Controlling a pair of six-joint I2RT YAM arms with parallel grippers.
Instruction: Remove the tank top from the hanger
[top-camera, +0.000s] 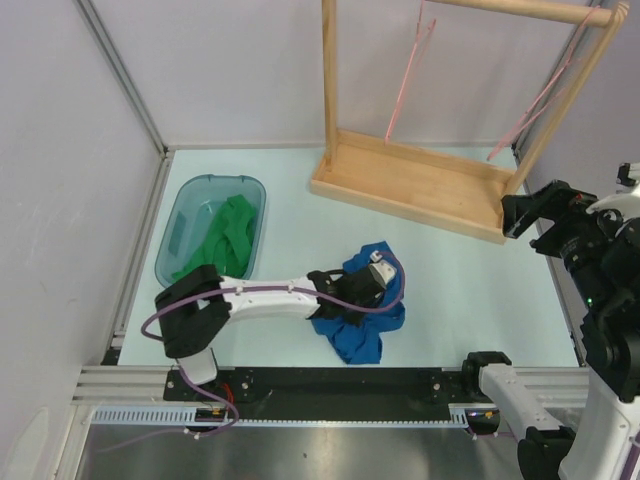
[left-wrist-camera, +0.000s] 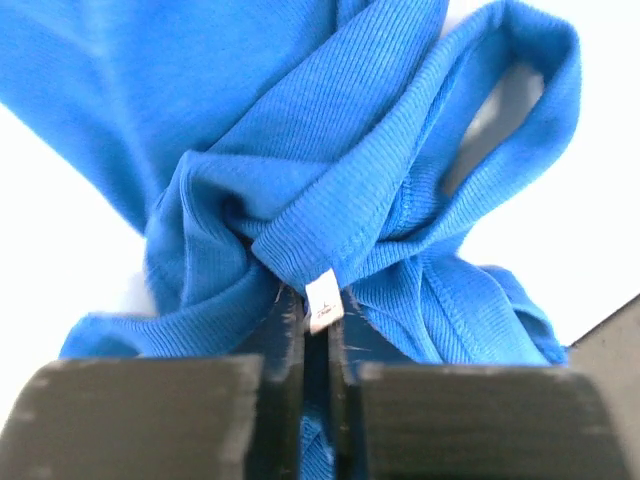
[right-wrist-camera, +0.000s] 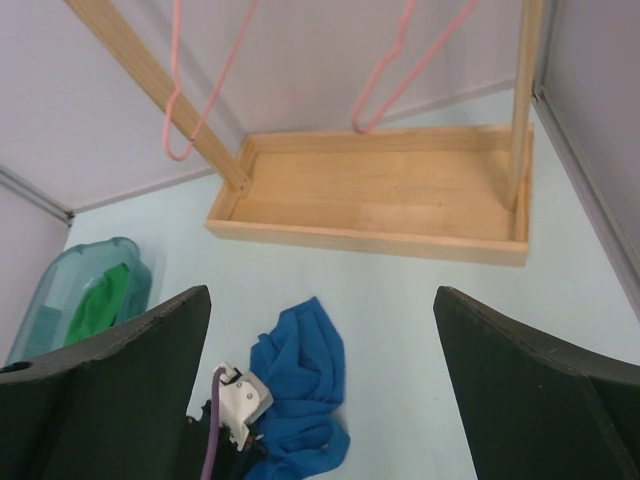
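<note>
The left pincer (left-wrist-camera: 316, 335) is pressed together on a ribbed fold of the blue tank top (left-wrist-camera: 330, 150), which lies bunched on the tabletop (top-camera: 460, 290) directly ahead of it. Lift slowly: the bite beside the label (left-wrist-camera: 322, 300) looks shallow. The right pincer (right-wrist-camera: 320, 310) hangs spread, well apart.

Left arm (top-camera: 262, 298) stretched rightward over pale table (top-camera: 470, 290). Left gripper (top-camera: 368, 290) pressed into crumpled blue tank top (top-camera: 358, 335); jaws hidden in cloth. Tank top lies heaped on table, most of it under and nearer than jaws. Teal bin (top-camera: 180, 235) holding green cloth (top-camera: 228, 235) well left of jaws. Wooden rack (top-camera: 410, 185) beyond jaws; pink hanger (top-camera: 408, 75) and second pink hanger (top-camera: 540, 100) hang from its rail. Right gripper (top-camera: 530, 215) raised beside rack's right end, well apart from tank top.
</note>
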